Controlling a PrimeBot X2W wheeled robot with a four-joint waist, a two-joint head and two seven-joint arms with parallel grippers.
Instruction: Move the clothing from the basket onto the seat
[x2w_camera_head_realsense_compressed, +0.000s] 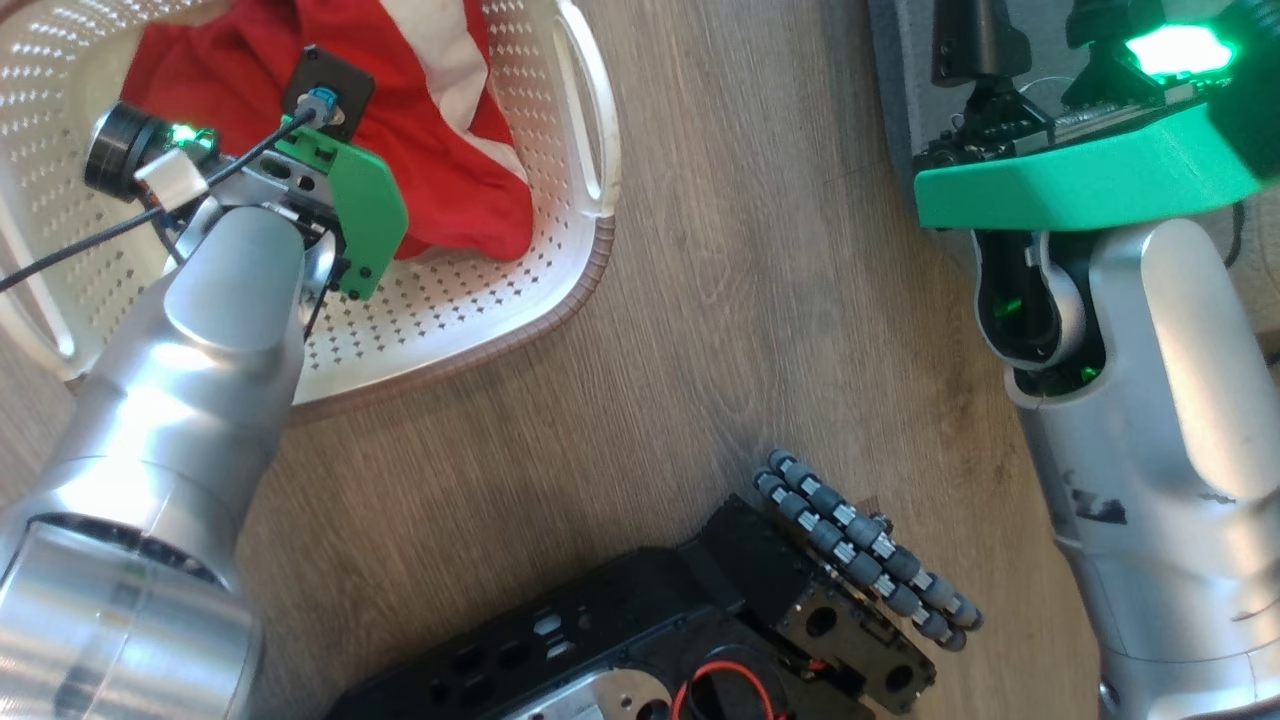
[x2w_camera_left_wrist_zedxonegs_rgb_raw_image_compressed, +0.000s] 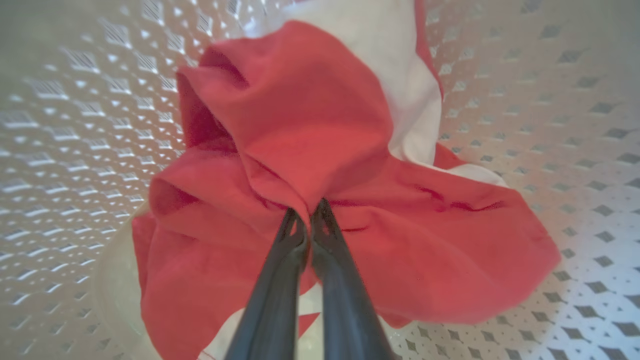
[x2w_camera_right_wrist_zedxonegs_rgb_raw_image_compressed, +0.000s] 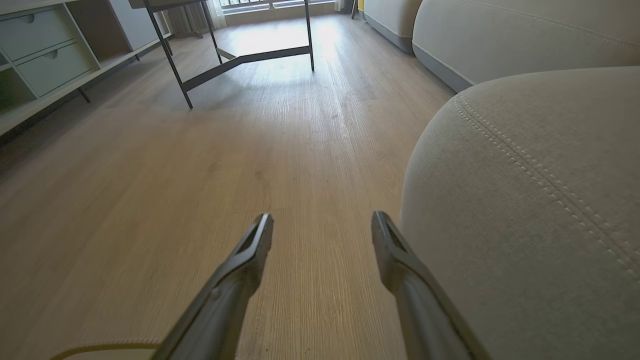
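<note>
As my left gripper (x2w_camera_left_wrist_zedxonegs_rgb_raw_image_compressed: 306, 215) pinched the red clothing (x2w_camera_left_wrist_zedxonegs_rgb_raw_image_compressed: 310, 125), basket (x2w_camera_left_wrist_zedxonegs_rgb_raw_image_compressed: 550, 100) walls around it, I judged a lift next, toward the seat (x2w_camera_right_wrist_zedxonegs_rgb_raw_image_compressed: 525, 200) beside my wide-spread right gripper (x2w_camera_right_wrist_zedxonegs_rgb_raw_image_compressed: 322, 225).

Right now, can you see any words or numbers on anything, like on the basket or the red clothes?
None: no word, number, brand or sign can be read in these pictures.
The clothing is plain red and white fabric.
The basket has rows of holes but no writing in sight.
The seat has a line of stitching, no label.
</note>
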